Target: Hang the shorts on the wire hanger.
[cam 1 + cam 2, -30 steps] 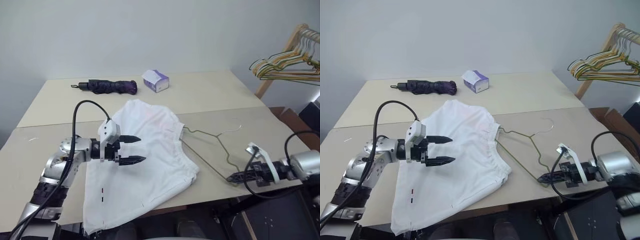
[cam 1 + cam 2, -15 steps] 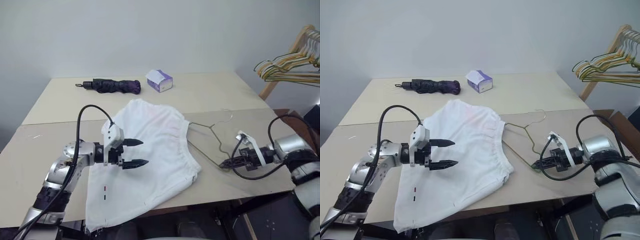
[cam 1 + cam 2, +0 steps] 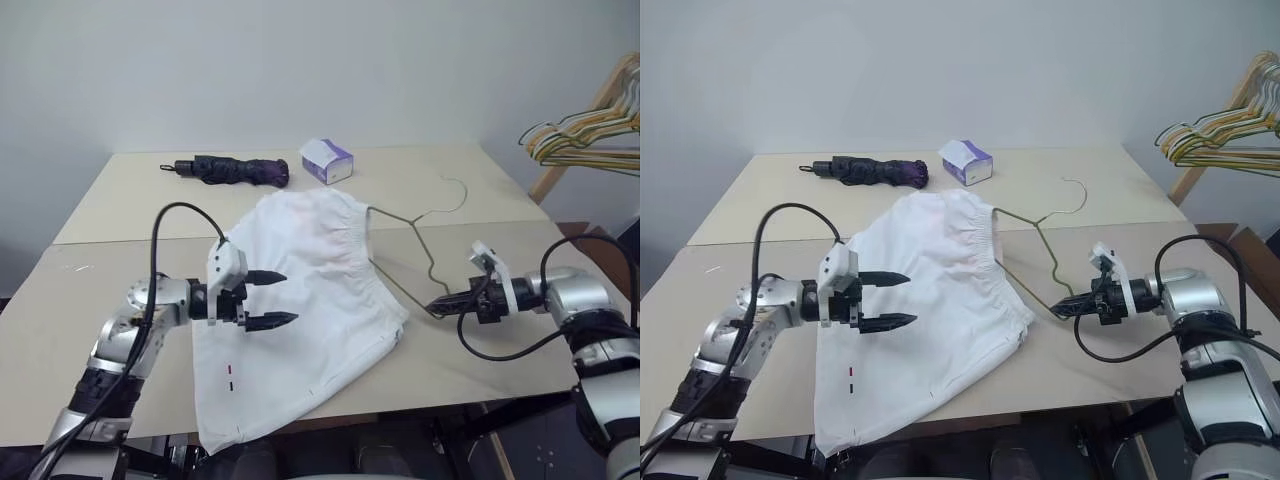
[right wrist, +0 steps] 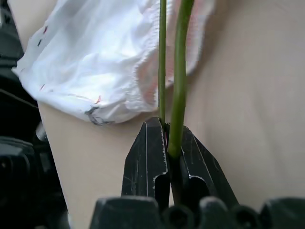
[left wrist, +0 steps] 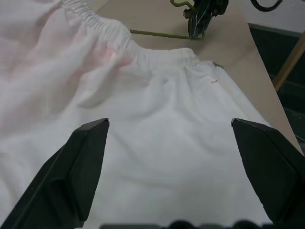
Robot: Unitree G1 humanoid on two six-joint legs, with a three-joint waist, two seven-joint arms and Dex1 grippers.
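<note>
Pale grey wall stands behind a wide beige table made of two boards joined by a seam that runs across it. Spread over the middle of the table lie the white cloth shorts with a gathered elastic waistband and a faint pink tint near it; one hem reaches the near edge, and a small dark mark sits close to that hem. At the far right a wooden rack carries a bunch of yellow, green and orange hangers. The left gripper hovers just above the shorts, its two black jaws spread wide with nothing between them. Right of the shorts the thin grey-olive wire hanger runs from its hook on the far board down to one corner, its other end at the waistband, where the wire meets the cloth; whether it passes under the cloth I cannot tell. The right gripper has its jaws pressed together on that near corner of the wire hanger, and the right wrist view shows the wire pinched between the black fingers. On the far board lie a folded dark purple umbrella and, just beside it, a small white-purple tissue box.
</note>
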